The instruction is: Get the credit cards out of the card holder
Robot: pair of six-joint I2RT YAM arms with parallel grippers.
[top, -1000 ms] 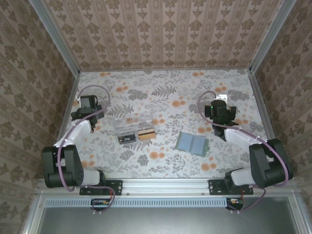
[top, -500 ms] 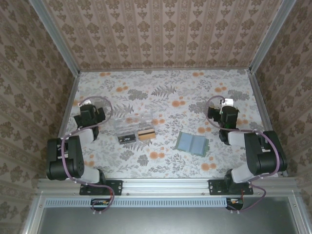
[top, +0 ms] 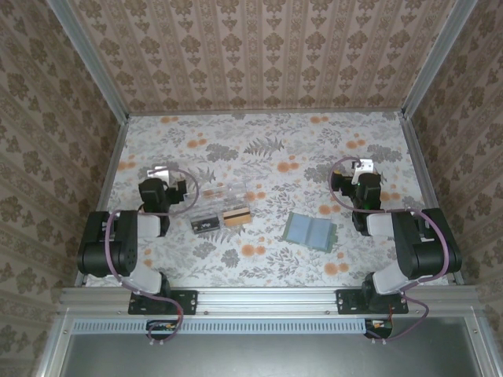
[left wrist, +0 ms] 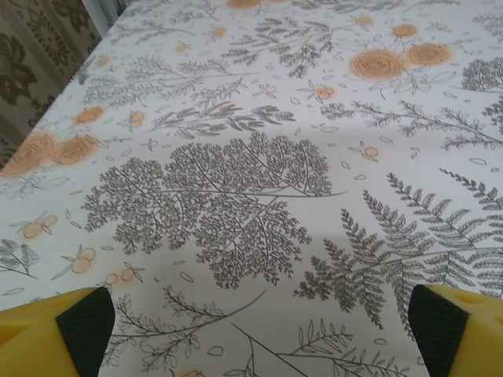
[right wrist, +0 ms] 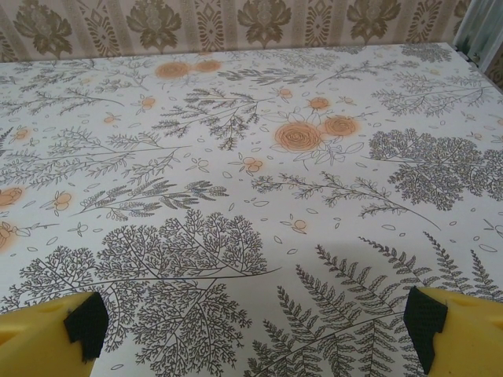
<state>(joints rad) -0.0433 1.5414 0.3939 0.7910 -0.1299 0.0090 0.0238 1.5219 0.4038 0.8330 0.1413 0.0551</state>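
The black credit card (top: 204,224) and tan-orange credit card (top: 236,216) lie flat left of centre by a clear case (top: 216,196), apart from the opened card holder (top: 310,232) right of centre, and of the left gripper (top: 163,172) and right gripper (top: 363,166), both wide open and empty, only the right is still; the left is moving toward the clear case and cards.

Surface (top: 267,149): flower-print cover, matt, smooth. Clear case (top: 224,195): see-through plastic, shiny. Credit cards (top: 236,216): smooth plastic. Card holder (top: 310,231): soft, matt. Frame rail (top: 267,298): bare metal. Left gripper (left wrist: 255,326): yellow plastic, black matt pads (left wrist: 85,328).
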